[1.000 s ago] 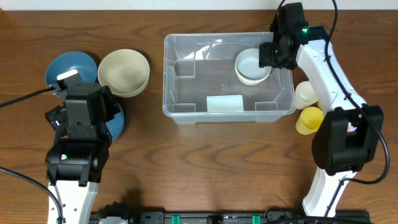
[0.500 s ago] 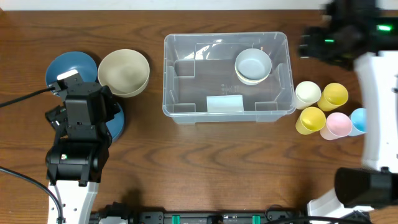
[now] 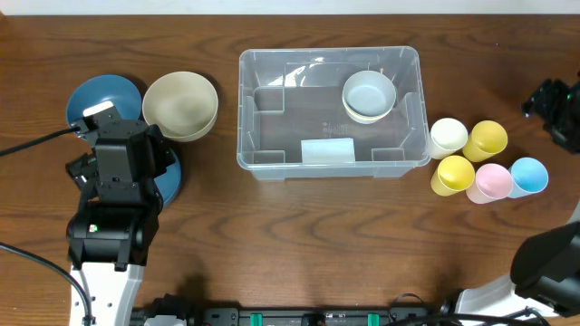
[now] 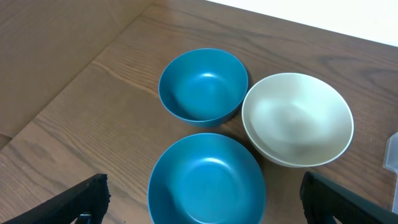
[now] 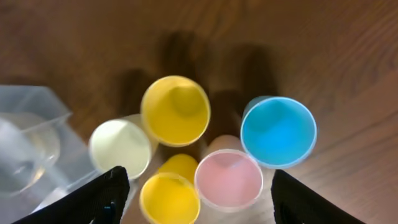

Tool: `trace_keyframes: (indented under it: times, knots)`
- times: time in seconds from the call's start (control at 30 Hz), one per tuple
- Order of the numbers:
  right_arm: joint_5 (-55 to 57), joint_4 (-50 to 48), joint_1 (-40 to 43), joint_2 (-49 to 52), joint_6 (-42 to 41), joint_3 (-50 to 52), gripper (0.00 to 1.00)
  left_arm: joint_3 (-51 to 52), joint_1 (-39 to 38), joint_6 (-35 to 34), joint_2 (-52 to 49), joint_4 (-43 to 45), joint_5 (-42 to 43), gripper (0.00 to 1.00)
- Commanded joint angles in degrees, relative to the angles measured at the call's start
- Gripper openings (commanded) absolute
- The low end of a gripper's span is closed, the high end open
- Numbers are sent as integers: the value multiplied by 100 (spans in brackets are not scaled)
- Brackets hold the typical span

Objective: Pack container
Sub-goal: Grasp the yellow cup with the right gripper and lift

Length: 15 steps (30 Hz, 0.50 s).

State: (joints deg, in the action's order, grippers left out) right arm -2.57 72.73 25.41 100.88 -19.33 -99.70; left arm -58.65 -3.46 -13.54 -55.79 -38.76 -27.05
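Overhead shows two stacked bowls in the container (image 3: pixel 299 116); both jaws hang released, empty; next, we judge, the right takes a cup (image 3: pixel 492 179).

The left arm (image 3: pixel 109 226) sat folded up over its own base, wrist bent so that the left tool (image 4: pixel 205 208) looked downward and ahead. Its two dark fingers (image 4: pixel 81 199) stood spread as wide as I saw them go, gripping nothing. The right arm (image 3: pixel 544 267) was swung far out to its own right, and the right tool (image 5: pixel 202 196) hung facing straight down, its fingers (image 5: pixel 109 193) also well parted and empty.
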Motion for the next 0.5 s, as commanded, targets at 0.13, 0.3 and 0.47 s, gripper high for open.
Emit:
trace_keyframes:
  times: [0.13, 0.3, 0.47]
  knots:
    - [-24, -1008, 26, 37, -35, 1224, 71, -125, 28, -52, -4, 2, -107, 98]
    - [-24, -1600, 26, 39, -35, 1733, 66, -125, 28, -52, -4, 2, -107, 98]
    - [-22, -2162, 24, 48, -28, 2258, 63, -125, 28, -52, -4, 2, -107, 98]
